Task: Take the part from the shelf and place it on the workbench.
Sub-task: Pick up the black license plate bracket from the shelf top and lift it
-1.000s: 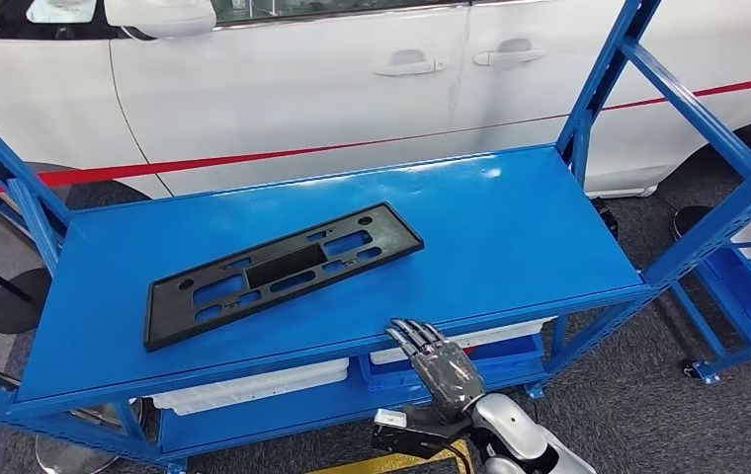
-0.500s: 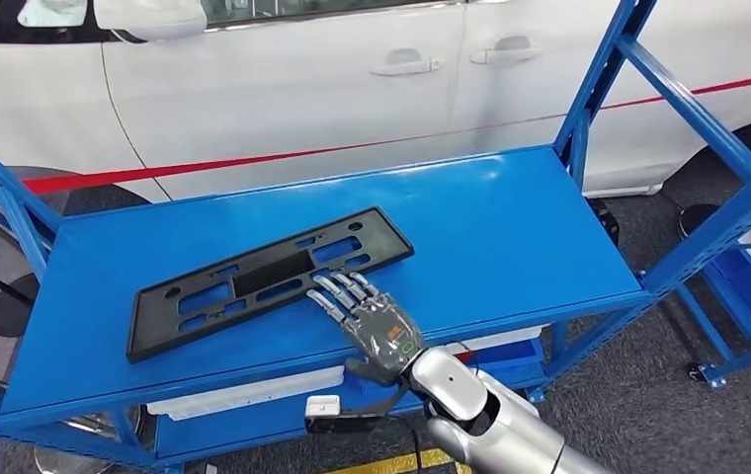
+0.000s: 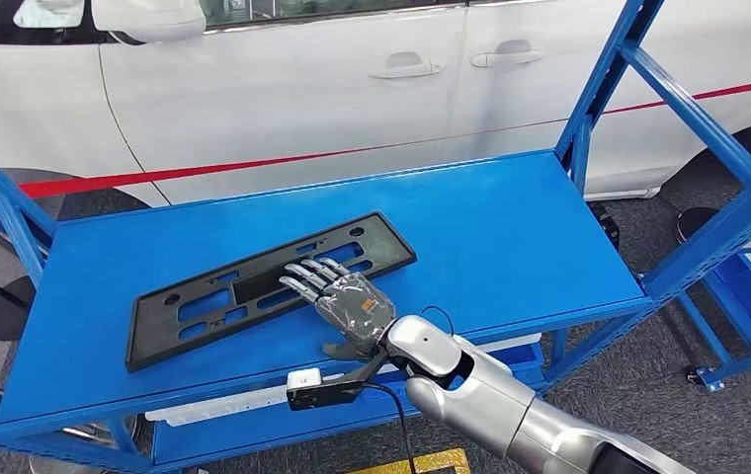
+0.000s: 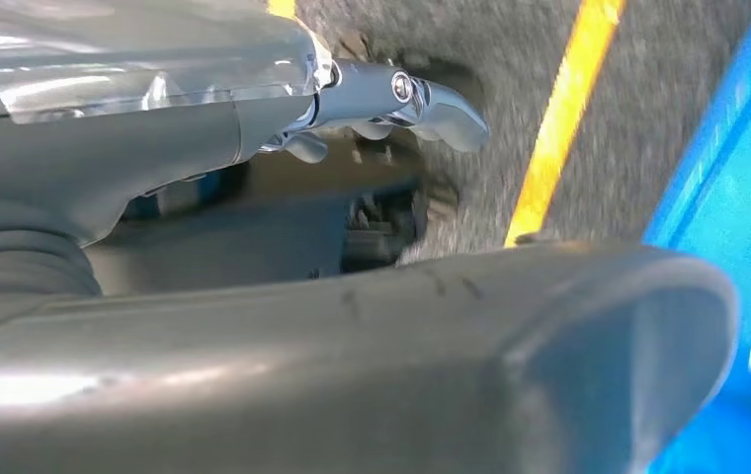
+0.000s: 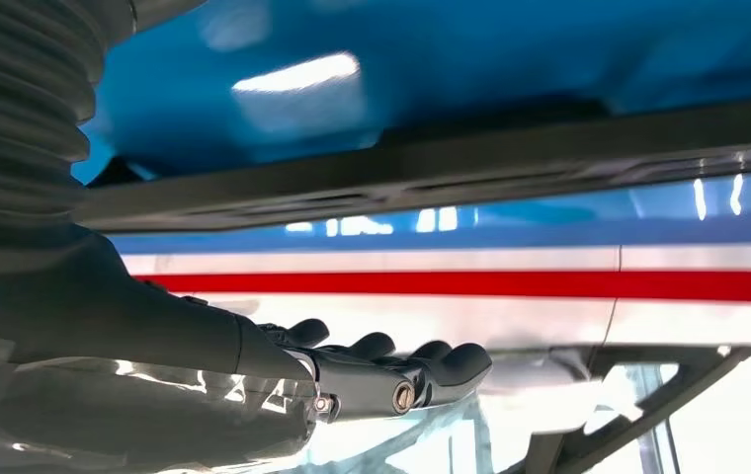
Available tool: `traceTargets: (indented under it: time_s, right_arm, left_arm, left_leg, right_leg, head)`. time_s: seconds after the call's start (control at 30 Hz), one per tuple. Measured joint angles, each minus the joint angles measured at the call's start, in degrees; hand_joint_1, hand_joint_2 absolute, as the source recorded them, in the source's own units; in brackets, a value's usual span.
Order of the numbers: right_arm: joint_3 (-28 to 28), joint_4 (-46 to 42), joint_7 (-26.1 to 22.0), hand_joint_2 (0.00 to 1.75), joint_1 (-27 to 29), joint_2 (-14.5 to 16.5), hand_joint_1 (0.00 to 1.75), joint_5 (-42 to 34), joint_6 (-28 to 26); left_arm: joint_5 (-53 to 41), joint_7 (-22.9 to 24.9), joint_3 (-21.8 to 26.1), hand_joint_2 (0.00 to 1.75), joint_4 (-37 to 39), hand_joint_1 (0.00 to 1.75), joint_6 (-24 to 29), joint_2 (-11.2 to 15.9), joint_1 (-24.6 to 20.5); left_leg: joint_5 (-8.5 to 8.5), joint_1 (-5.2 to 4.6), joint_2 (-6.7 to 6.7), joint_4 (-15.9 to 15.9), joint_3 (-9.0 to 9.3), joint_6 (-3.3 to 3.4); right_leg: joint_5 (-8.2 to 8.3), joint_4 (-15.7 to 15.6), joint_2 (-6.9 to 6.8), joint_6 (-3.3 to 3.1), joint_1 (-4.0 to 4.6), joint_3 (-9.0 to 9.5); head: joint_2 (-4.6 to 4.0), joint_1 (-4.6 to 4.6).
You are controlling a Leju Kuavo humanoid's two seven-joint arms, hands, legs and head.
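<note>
The part is a long black plastic plate with several cutouts, lying flat and slanted on the blue shelf. My right hand reaches over the shelf's front edge, its fingers stretched out flat over the near long edge of the part, holding nothing. In the right wrist view the part appears as a dark bar above the extended fingers. In the left wrist view my left hand hangs low beside the rack with nothing in it, fingers not curled in.
A white car with a red stripe stands close behind the rack. Blue uprights and a diagonal brace frame the shelf's right end. White bins sit on the lower level. A yellow floor line runs beside the rack.
My right hand rose from below the shelf's front edge, moved forward and left, and now lies over the part's near edge. The camera shifted slightly; the part itself stayed put.
</note>
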Motion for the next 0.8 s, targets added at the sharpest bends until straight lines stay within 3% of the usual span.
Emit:
traceTargets:
  time_s: [0.07,0.27,0.47,0.6,0.8]
  right_arm:
    - [0.61,1.59,-0.2,1.75,-0.58,0.28,0.0,-1.21,-0.23]
    - [3.1,5.71,-0.32,1.75,-2.73,0.53,0.0,-5.23,-0.58]
    - [5.08,8.71,-0.26,1.75,-3.68,1.08,0.0,-8.11,-0.85]
    - [5.77,10.78,-0.01,1.75,-4.46,1.8,0.0,-9.1,-1.42]
    - [6.68,14.28,-0.76,1.75,-6.41,3.05,0.0,-11.7,-1.65]
  left_arm:
    - [1.06,-0.45,0.67,0.0,0.0,0.0,-0.04,-0.03,0.19]
    - [4.67,-1.04,3.58,0.0,0.02,0.0,-0.1,-0.03,0.53]
    - [5.1,-1.41,5.37,0.0,0.01,0.0,-0.03,0.02,0.88]
    - [4.65,-0.87,5.54,0.0,0.0,0.0,0.01,0.0,0.93]
    - [3.89,0.0,5.54,0.0,0.0,0.0,0.03,-0.02,0.85]
  left_leg:
    - [0.27,-0.02,-0.1,-0.1,-0.02,-0.02]
    - [0.25,-0.22,-0.11,-0.09,-0.06,0.67]
    - [0.23,-0.59,-0.11,0.05,-0.21,1.76]
    - [0.83,-0.55,-0.11,-1.06,0.39,1.47]
    - [0.83,-0.67,-0.09,-0.97,0.36,1.59]
  right_leg:
    - [0.02,-0.1,-0.05,-0.32,0.02,0.11]
    - [0.44,-0.88,-0.01,0.38,-0.14,0.44]
    - [0.81,-1.48,-0.06,2.34,-0.63,0.57]
    - [1.02,-2.12,-0.1,0.64,-0.47,1.07]
    - [1.13,-2.18,-0.1,1.08,-0.57,1.07]
  head:
    - [0.0,0.02]
    - [0.0,0.01]
    - [0.01,-0.01]
    - [0.01,0.02]
    - [0.0,0.02]
